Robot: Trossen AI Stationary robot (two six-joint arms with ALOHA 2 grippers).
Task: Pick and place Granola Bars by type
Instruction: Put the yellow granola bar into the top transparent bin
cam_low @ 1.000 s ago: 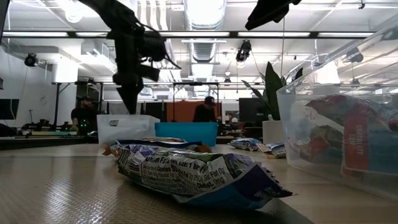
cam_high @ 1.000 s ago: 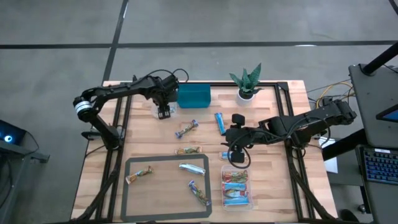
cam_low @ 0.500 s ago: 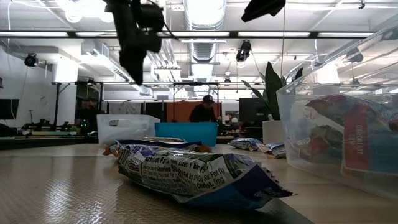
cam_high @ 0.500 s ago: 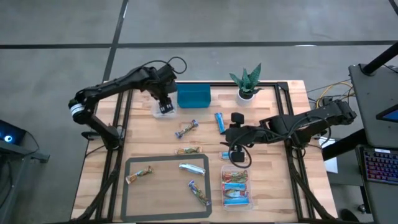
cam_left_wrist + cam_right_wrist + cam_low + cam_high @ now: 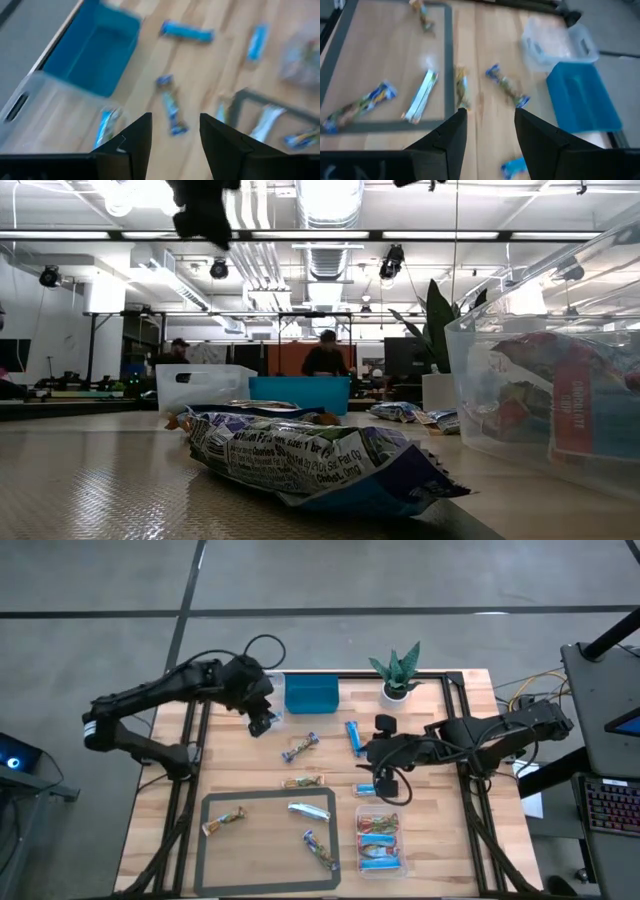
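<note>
My left gripper (image 5: 262,721) hung over the far-left part of the wooden surface (image 5: 230,775), above the clear plastic tub (image 5: 45,112) that stood beside the teal bin (image 5: 311,693); its fingers (image 5: 137,137) stood apart with nothing between them; one blue granola bar (image 5: 105,125) lay inside that tub. On the grey-framed mat (image 5: 215,840) at the near-left lay a red-and-green bar (image 5: 224,821), a silvery-white bar (image 5: 309,809) and a mixed blue-and-brown bar (image 5: 320,849); a brown bar (image 5: 302,781) rested just beyond the mat's far edge; a blue-tipped mixed bar (image 5: 301,747) lay between that one and the bin. Further right, a bright blue bar (image 5: 353,735) lay on the bare wood near the potted plant (image 5: 397,672); a second bright blue bar (image 5: 365,789) lay near my right gripper (image 5: 381,777), which hovered over the middle of the surface; its fingers (image 5: 447,137) were spread apart and held nothing. Just nearer than that gripper, a second clear tub (image 5: 381,840) held several mixed bars stacked together.
</note>
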